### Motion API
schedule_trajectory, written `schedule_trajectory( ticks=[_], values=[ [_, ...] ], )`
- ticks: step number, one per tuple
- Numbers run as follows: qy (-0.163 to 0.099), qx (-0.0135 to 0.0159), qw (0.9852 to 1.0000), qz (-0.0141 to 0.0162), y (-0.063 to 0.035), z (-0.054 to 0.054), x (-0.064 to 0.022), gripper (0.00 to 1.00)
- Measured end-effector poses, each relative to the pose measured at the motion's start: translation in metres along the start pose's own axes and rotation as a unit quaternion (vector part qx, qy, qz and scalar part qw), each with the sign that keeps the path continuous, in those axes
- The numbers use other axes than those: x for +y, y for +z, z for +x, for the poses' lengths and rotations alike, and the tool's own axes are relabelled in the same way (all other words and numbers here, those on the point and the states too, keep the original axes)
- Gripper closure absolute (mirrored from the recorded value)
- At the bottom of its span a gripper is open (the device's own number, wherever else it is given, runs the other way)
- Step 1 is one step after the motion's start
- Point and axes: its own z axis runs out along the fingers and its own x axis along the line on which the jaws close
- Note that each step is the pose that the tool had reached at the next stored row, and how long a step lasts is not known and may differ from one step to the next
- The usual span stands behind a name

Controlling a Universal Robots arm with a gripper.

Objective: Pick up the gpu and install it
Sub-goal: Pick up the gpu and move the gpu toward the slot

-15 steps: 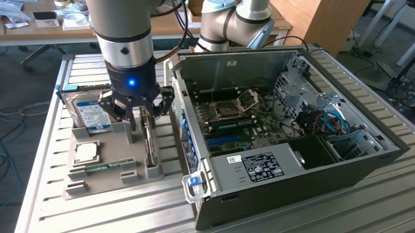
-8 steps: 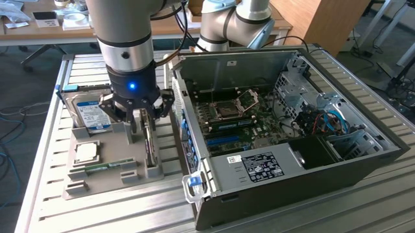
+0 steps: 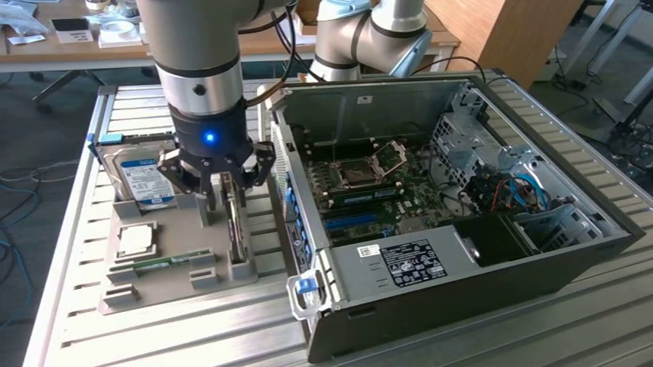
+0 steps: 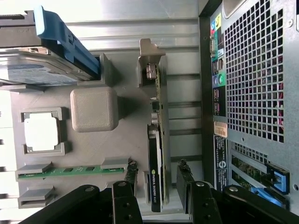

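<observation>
While straddling the gpu (image 4: 156,140) with spread gripper (image 4: 158,165), left of centre, exterior view
Centre squarely, pinch both faces evenly.

Gpu (image 4: 155,154) is showing a green board edge w/ blk cooler and silver end bracket. Pincer (image 4: 157,170) is looking matte blk, w/ a blue light (image 3: 210,138) glowing on the wrist above it. Hard drive (image 3: 143,180) is showing silver w/ a blue-and-white label. Memory stick (image 4: 70,171) is showing green, and the holder tray (image 4: 126,140) plain grey. Pc case (image 3: 479,290) is showing blk outside, grey inside, w/ a fine mesh-hole rear panel. Desk (image 3: 153,336) is showing silver ribbed slats.
</observation>
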Motion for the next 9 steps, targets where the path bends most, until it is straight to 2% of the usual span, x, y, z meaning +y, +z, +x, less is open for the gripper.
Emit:
schedule_trajectory(
  ticks=[5, 9],
  values=[
    [0.0, 0.0001, 1.0, 0.0001, 0.008, 0.0002, -0.0003, 0.53],
    [0.0, 0.0003, 1.0, 0.0002, 0.0088, 0.0003, -0.0003, 0.53]
  ],
)
